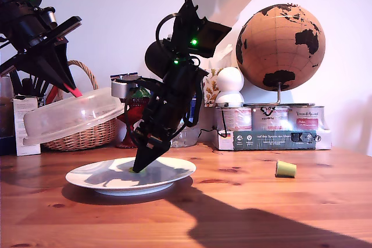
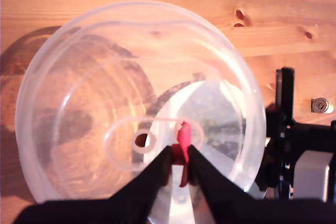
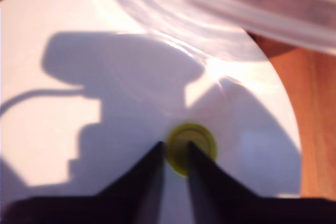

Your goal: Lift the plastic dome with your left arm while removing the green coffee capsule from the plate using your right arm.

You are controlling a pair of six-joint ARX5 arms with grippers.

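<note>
You see my first gripper (image 2: 178,162) with jaws clamped on the red-pink tab of the cloudy-clear plastic dome (image 1: 72,115), held tilted above the wooden desk (image 1: 244,207) at the exterior view's left. My second gripper (image 3: 176,153) sits on the round white plate (image 1: 93,178), jaws slightly parted around a small yellow-green round object (image 3: 191,142); contact is unclear. A pale green capsule (image 1: 285,169) lies on the desk, well apart.

1. The plastic dome (image 1: 72,115) hangs tilted off the desk (image 1: 244,213), held up by my first tool (image 2: 178,157), leaving open air over the plate (image 1: 99,179).
2. My second tool (image 3: 176,153) fills that gap, tips at a green disc (image 3: 191,144).
3. Beyond my second tool, bare desk runs past the green coffee capsule (image 1: 285,169).
</note>
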